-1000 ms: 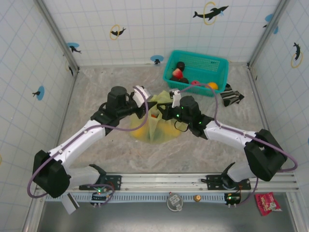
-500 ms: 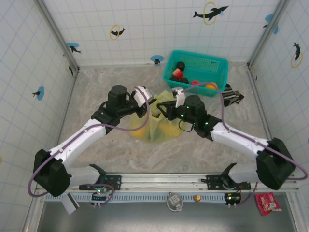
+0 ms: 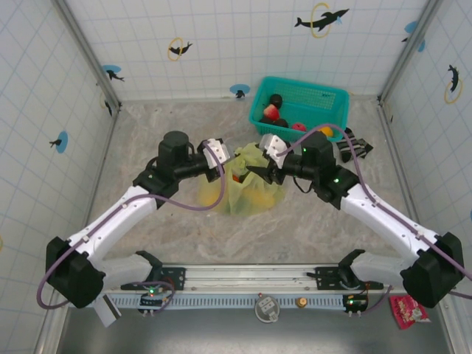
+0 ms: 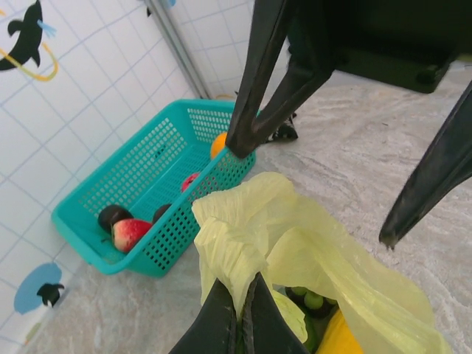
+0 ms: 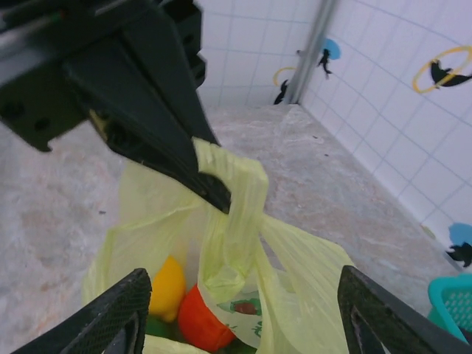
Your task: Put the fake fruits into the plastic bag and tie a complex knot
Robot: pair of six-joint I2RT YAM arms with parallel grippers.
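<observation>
Handle of plastic bag (image 3: 247, 193) gripped by left pincer (image 4: 240, 296)
The bag is set mid-counter (image 3: 147, 133), just in front of the teal basket (image 3: 324, 99), and one handle is pinched between the left pincer's closed jaws. The right pincer (image 5: 243, 271) is spread wide just beside the bag, with nothing held. Yellow and red-orange fake fruits (image 5: 168, 284) are seen inside the bag; others are seen in the basket.

Fruits (image 5: 168, 284) in bag (image 3: 247, 195), basket (image 3: 317, 97) behind, to R.

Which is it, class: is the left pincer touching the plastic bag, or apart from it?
Touching. The left wrist view shows the left pincer shut on a bunched fold of the plastic bag.
</observation>
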